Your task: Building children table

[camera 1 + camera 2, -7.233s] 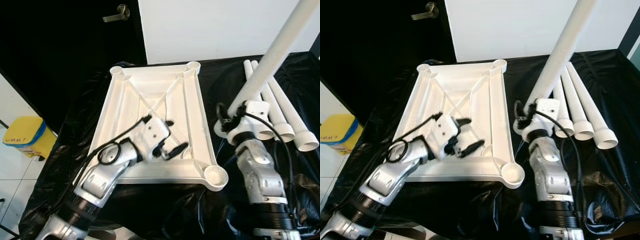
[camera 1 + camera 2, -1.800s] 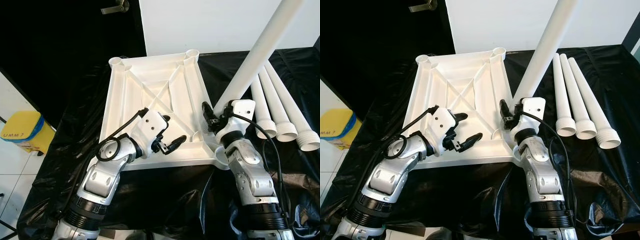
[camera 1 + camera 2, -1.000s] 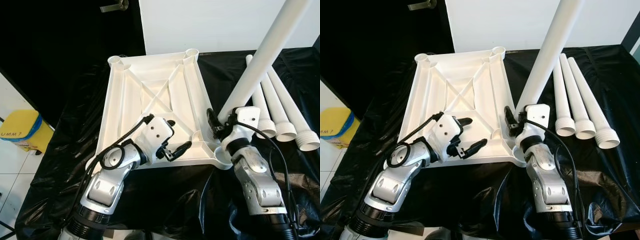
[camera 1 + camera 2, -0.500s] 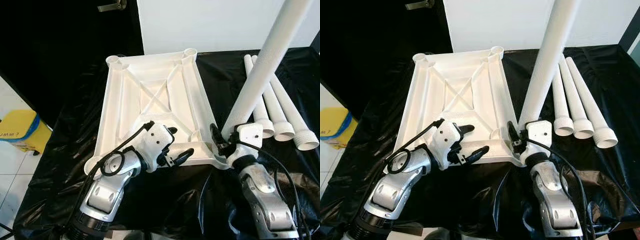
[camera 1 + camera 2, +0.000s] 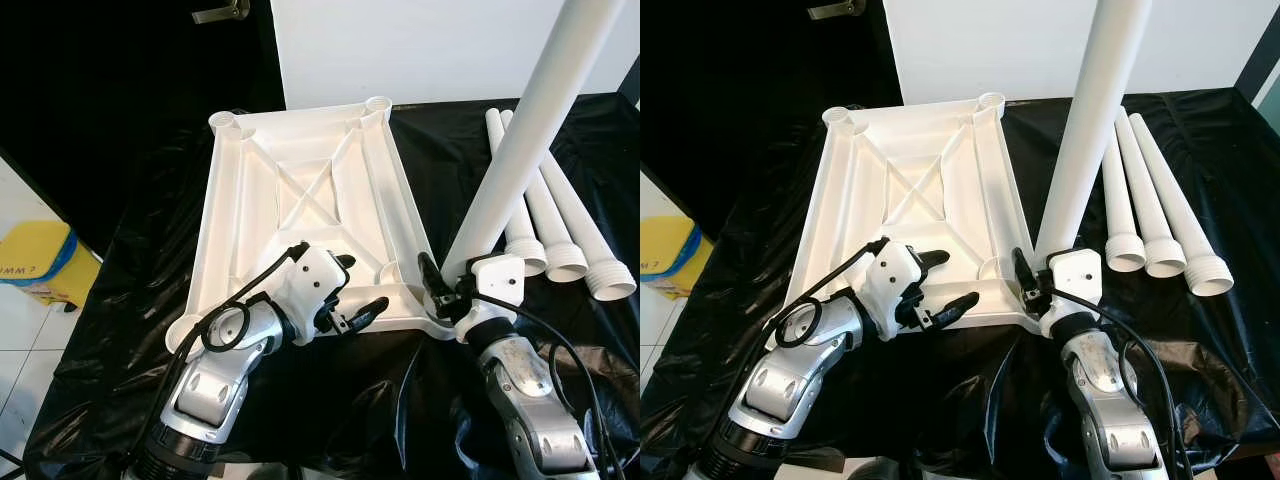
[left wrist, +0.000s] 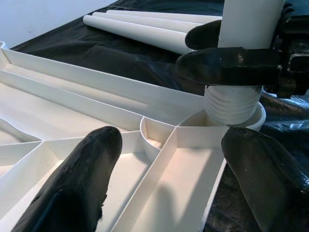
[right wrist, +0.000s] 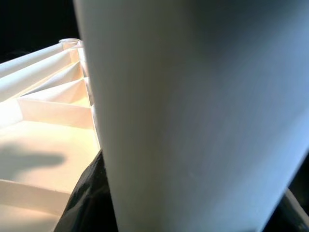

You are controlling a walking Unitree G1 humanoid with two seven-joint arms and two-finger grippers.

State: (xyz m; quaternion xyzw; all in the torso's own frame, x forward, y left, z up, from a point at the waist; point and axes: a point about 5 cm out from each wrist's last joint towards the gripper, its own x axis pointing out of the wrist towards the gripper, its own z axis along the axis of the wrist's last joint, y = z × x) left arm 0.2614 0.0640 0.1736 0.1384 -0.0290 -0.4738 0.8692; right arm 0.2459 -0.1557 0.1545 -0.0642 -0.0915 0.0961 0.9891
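My right jaws [image 5: 437,285] are clamped round the base of a smooth white plastic leg [image 5: 525,140], tilted slightly, its ribbed screw end sitting in the near right corner socket [image 6: 258,112] of the upturned tabletop [image 5: 300,200]. The tabletop is white moulded plastic, rectangular, ribbed with crossed braces and a round socket at each corner, lying on crinkled black sheeting [image 5: 150,250] over the worktop. My left jaws [image 5: 352,288] are spread apart, empty, over the tabletop's near edge. Three more tapered legs [image 5: 560,215] lie side by side to the right.
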